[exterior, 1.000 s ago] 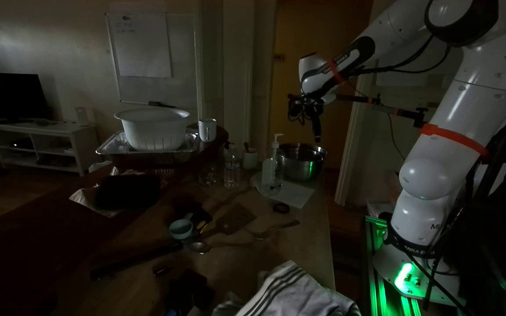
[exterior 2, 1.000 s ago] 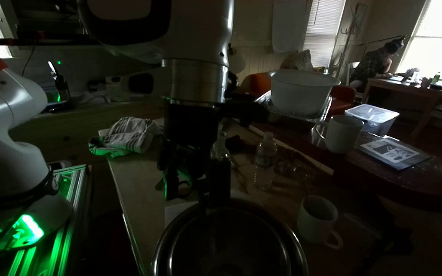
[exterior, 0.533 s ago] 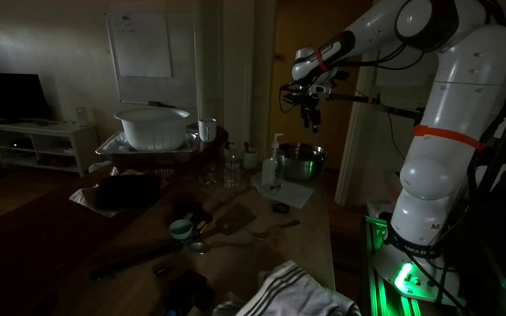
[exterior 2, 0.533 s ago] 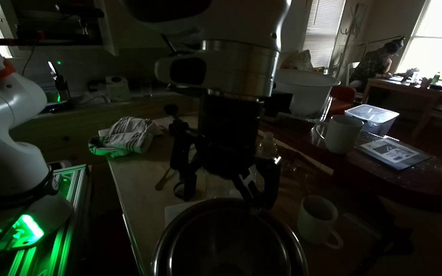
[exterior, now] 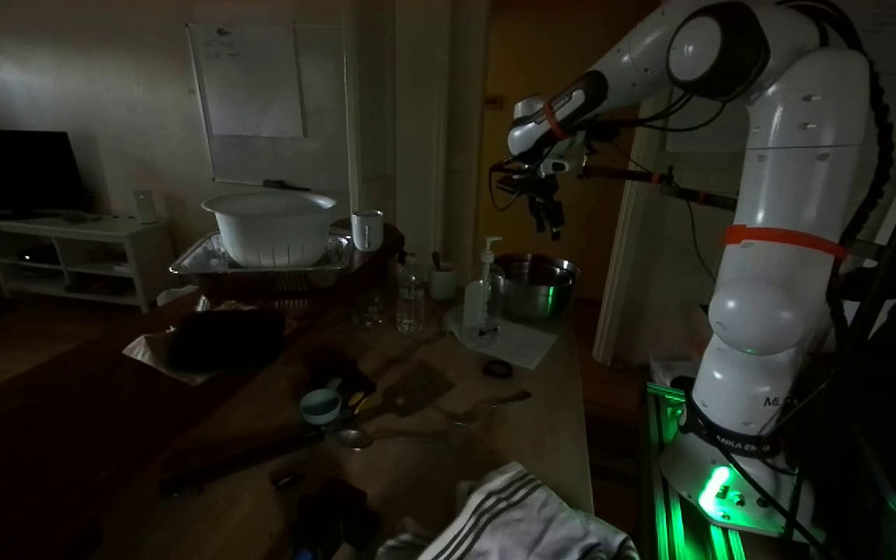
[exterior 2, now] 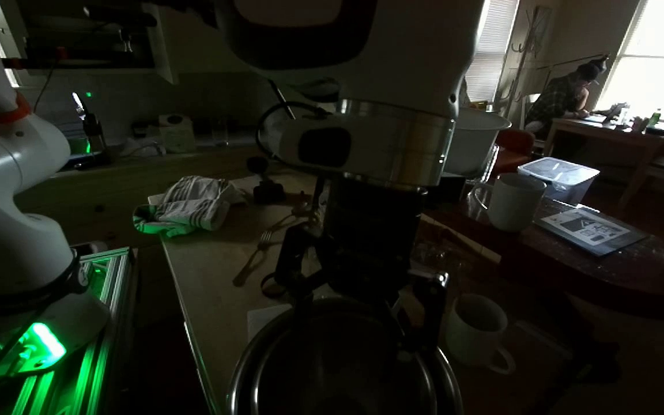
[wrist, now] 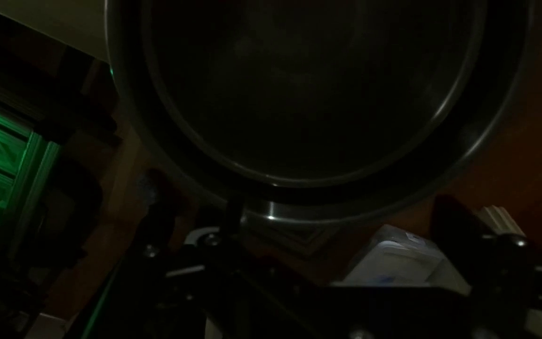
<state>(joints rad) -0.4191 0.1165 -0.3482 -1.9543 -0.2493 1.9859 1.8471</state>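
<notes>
- 2 nested, round, silver metal bowls [exterior: 535, 302]: on the brown wooden table [exterior: 530, 439], at its 2 o'clock in an exterior view.
- Black 2-finger gripper [wrist: 339, 205]: spread wide above the bowls, which lie at 12 o'clock in the wrist view.
- Clear plastic pump bottle [exterior: 483, 305]: at the bowls' 9 o'clock in an exterior view.
- White ceramic mug [exterior 2: 476, 334]: in an exterior view, near their 2 o'clock.

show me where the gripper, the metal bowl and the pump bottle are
Gripper [exterior: 548, 232]: in an exterior view, midway between its fingertips.
Metal bowl [exterior: 535, 301]: in an exterior view, on its outer side wall.
Pump bottle [exterior: 481, 306]: in an exterior view, on its clear body.
</notes>
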